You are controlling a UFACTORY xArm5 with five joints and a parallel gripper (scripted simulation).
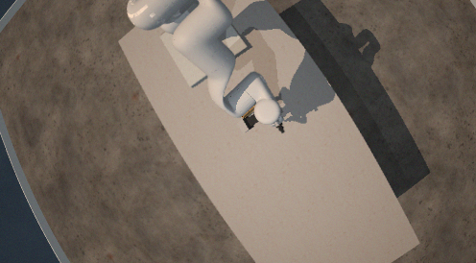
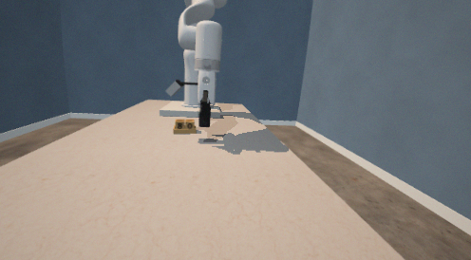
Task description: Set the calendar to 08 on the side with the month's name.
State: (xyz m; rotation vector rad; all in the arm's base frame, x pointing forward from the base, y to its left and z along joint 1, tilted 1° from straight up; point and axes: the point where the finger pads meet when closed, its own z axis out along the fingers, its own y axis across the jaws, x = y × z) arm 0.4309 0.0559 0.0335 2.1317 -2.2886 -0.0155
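Note:
A small wooden calendar tray [image 2: 184,130] lies flat on the table, far from the exterior camera. Two cubes stand in it side by side; the faces toward this camera look like 8 on the left and 0 on the right, but they are too small to read with certainty. My gripper [image 2: 204,119] is dark, points straight down and hangs just to the right of the tray, close to the table. It is open and empty. In the overhead view the wrist [image 1: 267,110] hides most of the tray; only a thin yellowish edge shows.
The arm's white base plate [image 2: 190,110] lies at the table's far end, behind the tray. The arm's shadow [image 2: 247,142] falls on the table to the right of the gripper. The table [image 2: 190,194] stretches long toward the exterior camera.

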